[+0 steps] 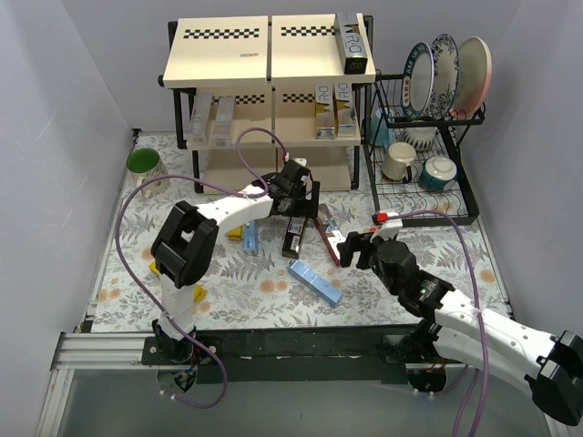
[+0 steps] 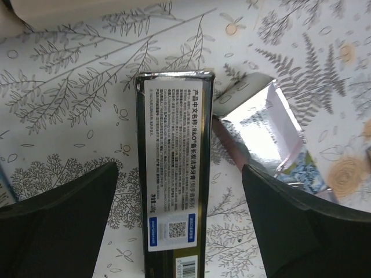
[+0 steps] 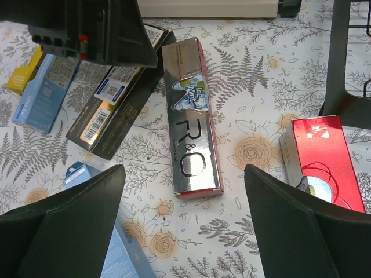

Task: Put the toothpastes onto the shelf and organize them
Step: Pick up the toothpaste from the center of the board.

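Several toothpastes lie on the flowered table in front of the shelf point(image 1: 269, 68). My left gripper point(image 2: 179, 169) hangs open above a black toothpaste carton point(image 2: 174, 174) with a white label, a gap on each side; beside it lies a silver carton point(image 2: 261, 127). From above, the left gripper point(image 1: 296, 196) is over that black carton point(image 1: 293, 235). My right gripper point(image 3: 182, 172) is open over the near end of the silver carton point(image 3: 191, 121), touching nothing. A red carton point(image 3: 322, 156), two blue ones point(image 3: 43, 92) point(image 3: 116, 249) and a yellow one point(image 3: 23, 72) lie around. More cartons stand on the shelf, one black point(image 1: 353, 41).
A black wire dish rack point(image 1: 428, 196) with plates and mugs stands right of the shelf. A green cup point(image 1: 141, 162) sits at the back left. Blue-grey walls close in the left and right sides. My right gripper point(image 1: 351, 246) is just right of the loose cartons.
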`<state>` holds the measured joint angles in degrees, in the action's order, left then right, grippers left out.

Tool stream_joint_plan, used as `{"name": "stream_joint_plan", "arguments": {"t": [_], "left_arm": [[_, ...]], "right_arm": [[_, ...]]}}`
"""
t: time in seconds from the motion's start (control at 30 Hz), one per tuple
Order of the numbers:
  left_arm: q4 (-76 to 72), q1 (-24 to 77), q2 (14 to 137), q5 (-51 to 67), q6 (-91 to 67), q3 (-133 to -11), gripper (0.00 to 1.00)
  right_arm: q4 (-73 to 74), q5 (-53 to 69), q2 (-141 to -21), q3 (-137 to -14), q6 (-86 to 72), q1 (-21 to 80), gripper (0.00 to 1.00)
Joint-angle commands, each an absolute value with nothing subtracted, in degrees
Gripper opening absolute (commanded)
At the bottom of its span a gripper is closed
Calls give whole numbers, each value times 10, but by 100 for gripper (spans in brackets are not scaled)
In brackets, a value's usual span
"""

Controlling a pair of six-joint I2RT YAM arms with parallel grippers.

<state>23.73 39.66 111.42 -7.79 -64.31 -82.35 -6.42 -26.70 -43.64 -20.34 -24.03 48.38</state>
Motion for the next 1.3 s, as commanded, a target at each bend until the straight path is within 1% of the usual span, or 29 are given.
{"name": "stream_joint_plan", "arguments": {"t": [0.0, 0.07, 0.1, 0.17, 0.3, 0.33, 0.37, 0.4, 0.53, 0.63, 0.67, 0.7, 0.8, 0.93, 1.1, 1.27], "left_arm": [[287, 403, 1141, -80, -642, -860, 86], [297, 403, 1164, -91, -644, -873, 83], [300, 403, 1172, -92, -645, -876, 79], [304, 403, 1189, -94, -646, -883, 74], [312, 404, 1204, -95, -650, -891, 59], [313, 404, 1203, -97, -653, -889, 49], [313, 404, 1194, -97, -656, -882, 44], [312, 403, 1185, -101, -662, -878, 35], [284, 403, 1110, -119, -682, -831, 25], [238, 403, 1018, -134, -708, -773, 22], [223, 402, 994, -138, -716, -756, 22], [192, 399, 945, -141, -724, -720, 22], [117, 393, 872, -139, -765, -664, 22], [19, 386, 742, -130, -823, -551, 24], [-121, 378, 644, -100, -910, -450, 26], [-204, 377, 569, -86, -963, -376, 27]], "right_arm": [[-91, -283, -435, -198, -238, 483, 91], [-93, -278, -439, -198, -236, 483, 91], [-97, -275, -442, -198, -236, 482, 91], [-99, -266, -443, -198, -235, 483, 91], [-110, -251, -453, -198, -230, 482, 90], [-114, -239, -454, -199, -227, 483, 90], [-118, -232, -456, -199, -225, 483, 90], [-122, -215, -459, -199, -223, 483, 90], [-160, -169, -468, -200, -219, 483, 90], [-193, -123, -480, -202, -228, 483, 90], [-204, -113, -486, -204, -236, 482, 90], [-213, -89, -489, -205, -241, 483, 90], [-257, -44, -503, -212, -264, 482, 90], [-313, 8, -519, -225, -291, 480, 91], [-413, 76, -536, -235, -332, 476, 92], [-503, 120, -557, -243, -372, 472, 93]]}}
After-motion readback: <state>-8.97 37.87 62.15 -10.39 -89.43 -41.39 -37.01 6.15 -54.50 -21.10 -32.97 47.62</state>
